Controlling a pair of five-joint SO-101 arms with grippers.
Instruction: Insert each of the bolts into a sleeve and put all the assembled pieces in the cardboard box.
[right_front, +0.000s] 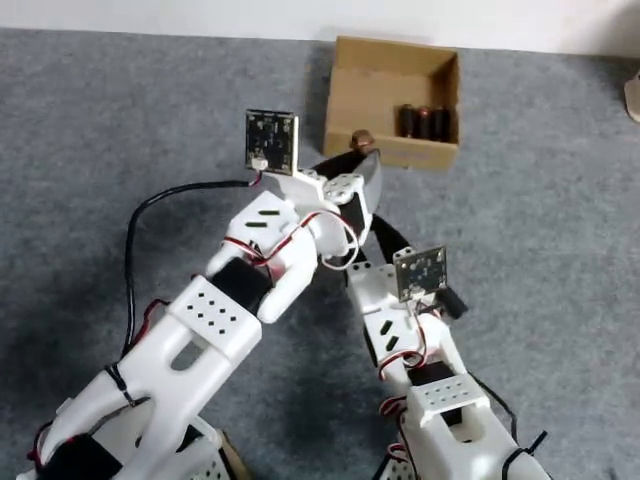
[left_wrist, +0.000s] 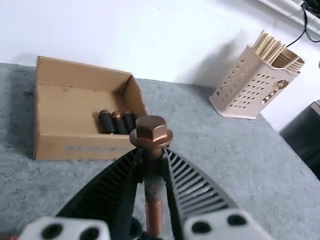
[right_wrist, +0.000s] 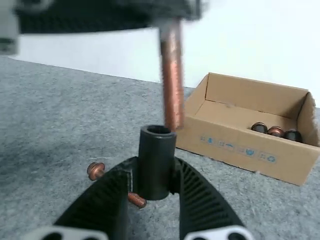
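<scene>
My left gripper (left_wrist: 151, 152) is shut on a copper bolt (left_wrist: 151, 134), hex head up and shaft hanging down; from above it (right_front: 362, 160) sits just in front of the cardboard box (right_front: 345, 95). My right gripper (right_wrist: 156, 172) is shut on an upright black sleeve (right_wrist: 156, 160). The bolt's shaft (right_wrist: 172, 80) hangs over the sleeve, its tip at the far edge of the opening. I cannot tell whether the tip is inside. The box (right_wrist: 235, 142) holds three assembled pieces (right_wrist: 275, 131), also seen from above (right_front: 425, 122).
A loose copper bolt (right_wrist: 95, 170) lies on the grey mat, partly hidden by my right gripper's finger. A beige holder of wooden sticks (left_wrist: 255, 82) stands well to the right of the box. The right arm (right_front: 400, 330) lies under and beside the left arm (right_front: 270, 250).
</scene>
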